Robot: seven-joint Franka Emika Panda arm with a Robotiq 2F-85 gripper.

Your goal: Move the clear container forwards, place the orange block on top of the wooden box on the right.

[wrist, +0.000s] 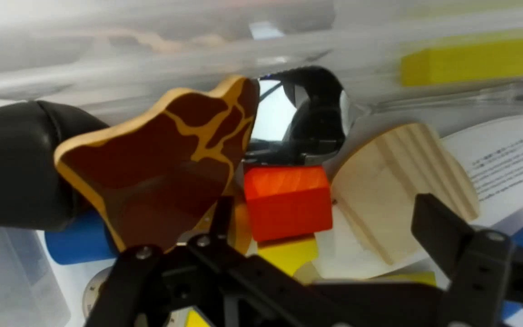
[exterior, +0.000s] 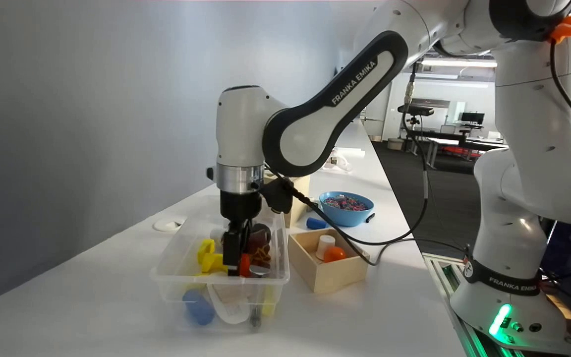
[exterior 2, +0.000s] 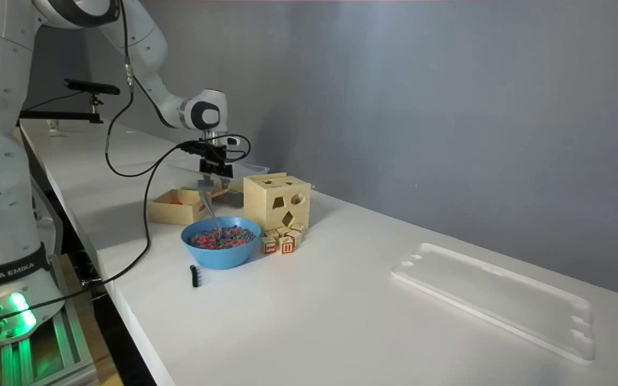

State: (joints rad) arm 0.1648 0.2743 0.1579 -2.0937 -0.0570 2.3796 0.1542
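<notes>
The clear container [exterior: 159,275] stands on the table, full of mixed toys; its rim also shows in an exterior view [exterior 2: 255,169]. The orange block [wrist: 288,209], red-orange, lies inside it between a brown steak-shaped toy [wrist: 166,177] and a pale wooden piece [wrist: 393,195]; it also shows in an exterior view [exterior: 244,266]. My gripper [wrist: 325,209] points down into the container, open, with the block ahead of the gap, nearer the left finger. A wooden shape-sorter box [exterior 2: 269,206] with cut-out holes stands beside the container. A low open wooden box [exterior: 340,275] holds an orange ball and white cup.
A blue bowl [exterior 2: 220,258] of small coloured pieces, with a utensil in it, stands near the sorter box. Letter cubes [exterior 2: 286,244], a black clip [exterior 2: 195,276] and a clear lid [exterior 2: 494,300] lie on the table. A cable loops beside the arm. A wall runs behind.
</notes>
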